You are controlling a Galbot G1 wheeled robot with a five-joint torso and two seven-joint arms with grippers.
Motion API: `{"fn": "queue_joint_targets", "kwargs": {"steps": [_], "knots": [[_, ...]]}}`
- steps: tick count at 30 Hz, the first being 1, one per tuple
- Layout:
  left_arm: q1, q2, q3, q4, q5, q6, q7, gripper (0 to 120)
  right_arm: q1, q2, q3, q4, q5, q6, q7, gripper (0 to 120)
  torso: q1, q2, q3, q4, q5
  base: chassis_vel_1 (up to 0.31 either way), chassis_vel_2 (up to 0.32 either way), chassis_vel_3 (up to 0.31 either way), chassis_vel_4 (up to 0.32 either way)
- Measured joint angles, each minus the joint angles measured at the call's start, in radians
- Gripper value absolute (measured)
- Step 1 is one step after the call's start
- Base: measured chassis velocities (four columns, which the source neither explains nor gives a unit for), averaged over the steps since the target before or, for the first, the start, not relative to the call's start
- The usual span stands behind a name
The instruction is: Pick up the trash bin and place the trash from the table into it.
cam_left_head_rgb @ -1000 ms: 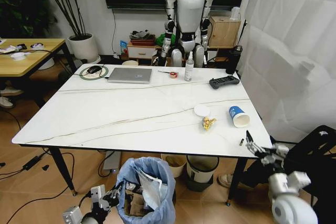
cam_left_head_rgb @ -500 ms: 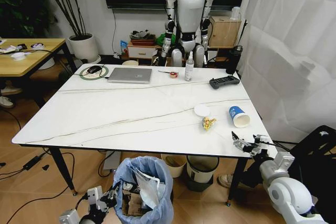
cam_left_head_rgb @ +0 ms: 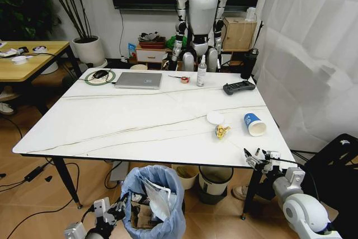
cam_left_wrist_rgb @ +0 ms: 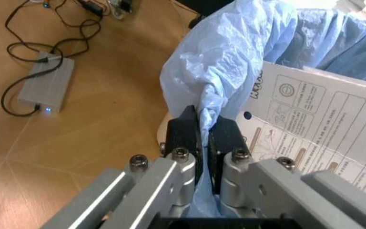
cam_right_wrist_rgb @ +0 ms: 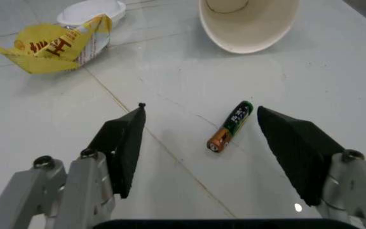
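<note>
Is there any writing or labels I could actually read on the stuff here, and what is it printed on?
Cardboard box in the trash bin: printed pictograms and small lines, too blurred to read.
Yellow wrapper: red lettering, creased, not readable.
Battery: label print too small to read.
Paper cup: no legible text.

I see the white tabletop carrying a laptop, mouse on a round pad, spray bottle and black controller along the far edge. Near the right front: white lid, yellow wrapper, tipped paper cup, a battery by the edge.
</note>
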Motion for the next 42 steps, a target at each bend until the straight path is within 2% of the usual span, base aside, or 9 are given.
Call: {"fn": "queue_joint_targets", "kwargs": {"steps": [6,8,12,14,18,25,32,38,42], "knots": [[-0.008,0.003,0.002,0.006,-0.006,0.002,-0.002,0,-0.010,-0.006,0.003,-0.005,-0.010,0.001,-0.004,38,0.000,0.000,0.000,0.0000,0.0000,0.000,0.000,0.000,0.000],[-0.009,0.005,0.002,0.007,-0.008,0.002,-0.002,0,-0.011,-0.007,0.003,-0.006,-0.012,0.001,-0.006,36,0.000,0.000,0.000,0.0000,-0.0001,0.000,0.000,0.000,0.000],[-0.012,0.011,0.001,0.007,-0.016,0.003,-0.003,0,-0.013,-0.008,0.004,-0.008,-0.019,0.004,-0.012,19,0.000,0.000,0.000,0.0000,0.0000,0.000,0.000,0.000,0.000],[-0.013,0.012,0.000,0.008,-0.017,0.003,-0.004,0,-0.014,-0.009,0.004,-0.009,-0.023,0.005,-0.014,15,0.000,0.000,0.000,0.0000,0.0000,0.000,0.000,0.000,0.000],[-0.015,0.016,0.000,0.009,-0.021,0.003,-0.004,0,-0.020,-0.016,0.002,-0.011,-0.033,0.010,-0.020,0,0.000,0.000,0.000,-0.0001,-0.0001,0.000,0.000,0.000,0.000],[-0.023,0.019,-0.001,0.011,-0.028,0.005,-0.007,0,-0.030,-0.034,-0.007,0.000,-0.036,0.024,-0.033,0,0.000,0.000,0.000,-0.0002,0.0001,0.000,0.000,0.000,0.000],[-0.030,0.020,0.001,0.009,-0.038,0.012,-0.016,0,-0.032,-0.073,-0.032,0.098,0.088,0.113,-0.127,0,0.000,0.000,0.000,0.0000,-0.0001,0.000,0.000,0.000,0.000],[-0.025,0.011,0.002,-0.007,-0.037,0.016,-0.022,0,-0.040,-0.162,-0.188,0.191,0.177,0.227,-0.262,0,0.000,0.000,0.000,-0.0001,-0.0001,0.000,0.000,0.000,0.000],[-0.007,0.009,0.002,-0.036,-0.030,0.019,-0.023,0,0.030,-0.212,-0.413,0.203,0.185,0.300,-0.317,0,0.000,0.000,0.000,0.0001,0.0000,0.000,0.000,0.000,0.000]]}}
